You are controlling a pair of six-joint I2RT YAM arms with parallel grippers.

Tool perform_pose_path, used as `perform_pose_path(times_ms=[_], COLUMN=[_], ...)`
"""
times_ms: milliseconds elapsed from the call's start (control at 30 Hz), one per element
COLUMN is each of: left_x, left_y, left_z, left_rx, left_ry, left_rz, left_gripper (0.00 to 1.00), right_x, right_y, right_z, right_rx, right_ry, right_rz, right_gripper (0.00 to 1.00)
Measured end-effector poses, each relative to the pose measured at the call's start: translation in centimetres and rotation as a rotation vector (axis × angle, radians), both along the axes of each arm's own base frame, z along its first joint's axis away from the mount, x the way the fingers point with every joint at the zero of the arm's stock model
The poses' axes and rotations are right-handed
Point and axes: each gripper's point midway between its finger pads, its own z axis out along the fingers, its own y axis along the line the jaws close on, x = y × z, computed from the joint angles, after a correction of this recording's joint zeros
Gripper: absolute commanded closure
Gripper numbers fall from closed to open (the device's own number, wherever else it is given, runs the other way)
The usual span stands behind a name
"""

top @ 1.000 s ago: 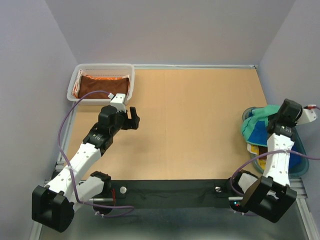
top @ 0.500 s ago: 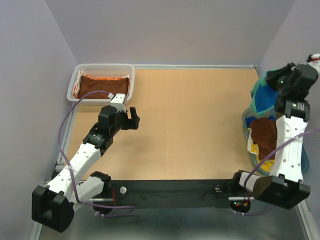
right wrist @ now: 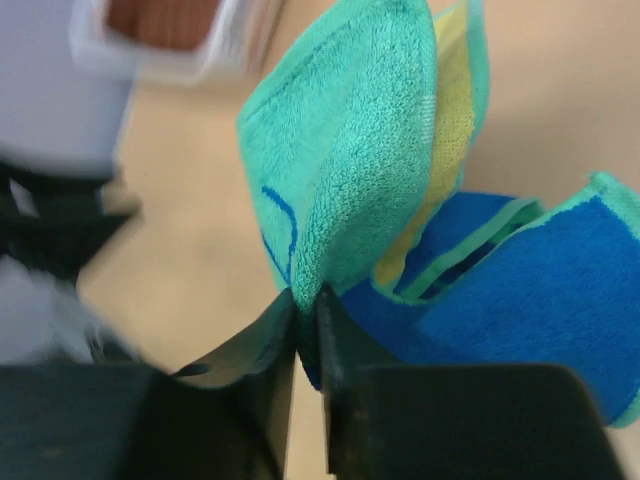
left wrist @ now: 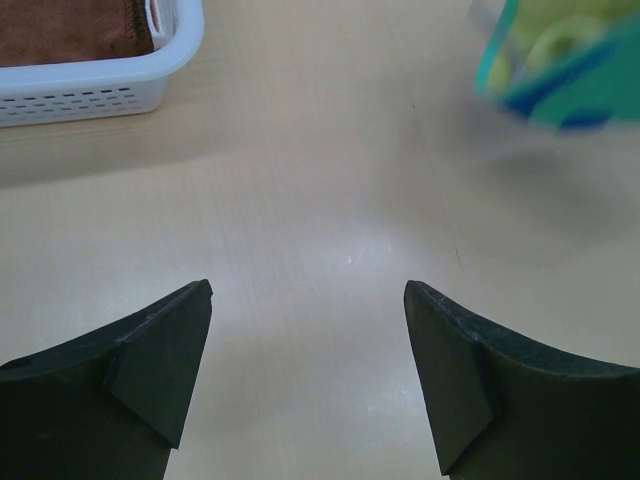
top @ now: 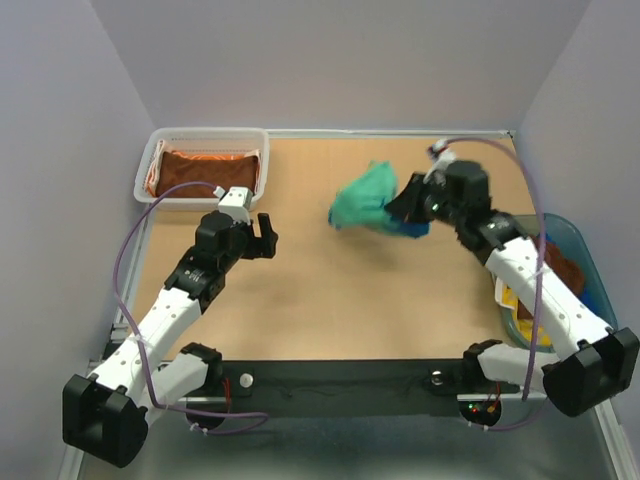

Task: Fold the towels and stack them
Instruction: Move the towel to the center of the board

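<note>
Right tool [right wrist: 306,305] pinching green-blue towel [right wrist: 345,150] — over table [top: 330,310], left tool [left wrist: 307,292] gaping

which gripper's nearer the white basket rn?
Left. The left gripper hangs open just on the near side of the white basket, by its right end. The right gripper is out mid-table, well to the basket's right, shut on the green-blue towel.

The left arm [top: 170,305] reaches over the surface's [top: 330,300] left part, left fingers [left wrist: 150,370] spread wide; the right arm [top: 527,277] stretches toward the surface's middle, right fingers [right wrist: 255,370] pinched on the green-blue towel [top: 362,203].
</note>
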Motion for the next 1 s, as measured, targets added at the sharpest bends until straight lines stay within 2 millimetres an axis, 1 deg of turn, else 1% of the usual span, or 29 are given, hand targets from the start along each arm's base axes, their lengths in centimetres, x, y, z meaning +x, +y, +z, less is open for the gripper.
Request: perform_pose_path(times_ms=[33, 67, 100, 133, 167, 200, 233, 300, 333, 400, 500, 567, 600, 667, 767, 867, 967, 1000], left_x=[0.0, 0.0, -0.1, -0.1, -0.1, -0.2, -0.2, -0.4, -0.5, -0.6, -0.9, -1.3, -1.5, -2.1, -2.1, -2.1, -2.0, -2.0], left_y=[0.0, -0.1, -0.1, -0.2, -0.3, -0.4, -0.5, -0.8, -0.9, -1.3, -2.2, -3.4, -3.8, -4.8, -5.8, -5.9, -6.1, -6.4], left_z=[0.0, 0.1, 0.1, 0.1, 0.1, 0.0, 0.0, -0.1, -0.1, -0.4, -1.5, -3.0, -3.6, -5.3, -6.9, -7.9, -8.2, -8.2], left_rx=[-0.004, -0.007, -0.011, -0.018, -0.022, -0.03, -0.038, -0.06, -0.066, -0.088, -0.106, -0.105, -0.102, -0.093, -0.089, -0.097, -0.114, -0.119], left_ry=[0.0, 0.001, 0.003, 0.006, 0.007, 0.012, 0.016, 0.033, 0.041, 0.064, 0.116, 0.177, 0.2, 0.27, 0.342, 0.382, 0.395, 0.399], left_rz=[0.0, 0.001, -0.001, -0.002, -0.003, -0.005, -0.007, -0.011, -0.013, -0.018, -0.037, -0.06, -0.069, -0.081, -0.056, -0.013, 0.014, 0.016], left_gripper=[0.12, 0.12, 0.12, 0.12, 0.12, 0.12, 0.12, 0.12, 0.12, 0.12, 0.12, 0.12, 0.12, 0.13, 0.16, 0.17, 0.18, 0.18], right_x=[-2.2, -5.1, -7.4, -10.4, -12.8, -14.7, -16.9, -18.5, -18.4, -17.7, -15.4, -13.4, -12.8, -11.2, -9.4, -8.4, -7.7, -7.6], right_y=[2.1, 4.3, 5.7, 7.1, 7.6, 7.8, 7.4, 6.4, 5.9, 5.5, 5.0, 5.2, 5.3, 5.9, 7.2, 8.6, 10.3, 10.5], right_z=[-2.7, -5.9, -8.3, -11.3, -13.7, -15.5, -17.7, -19.2, -19.3, -18.7, -16.8, -15.5, -15.2, -15.3, -16.8, -18.3, -18.8, -18.9], right_rx=[-0.024, -0.061, -0.081, -0.125, -0.162, -0.192, -0.235, -0.278, -0.298, -0.314, -0.355, -0.395, -0.407, -0.448, -0.481, -0.468, -0.419, -0.413], right_ry=[0.054, 0.124, 0.194, 0.261, 0.331, 0.386, 0.455, 0.513, 0.507, 0.461, 0.349, 0.272, 0.255, 0.236, 0.259, 0.272, 0.262, 0.261], right_rz=[0.08, 0.187, 0.255, 0.349, 0.41, 0.456, 0.498, 0.509, 0.497, 0.472, 0.407, 0.379, 0.375, 0.376, 0.382, 0.396, 0.413, 0.415], right_gripper=[0.61, 0.53, 0.5, 0.48, 0.46, 0.42, 0.38, 0.38, 0.37, 0.37, 0.39, 0.4, 0.4, 0.42, 0.43, 0.44, 0.44, 0.44])
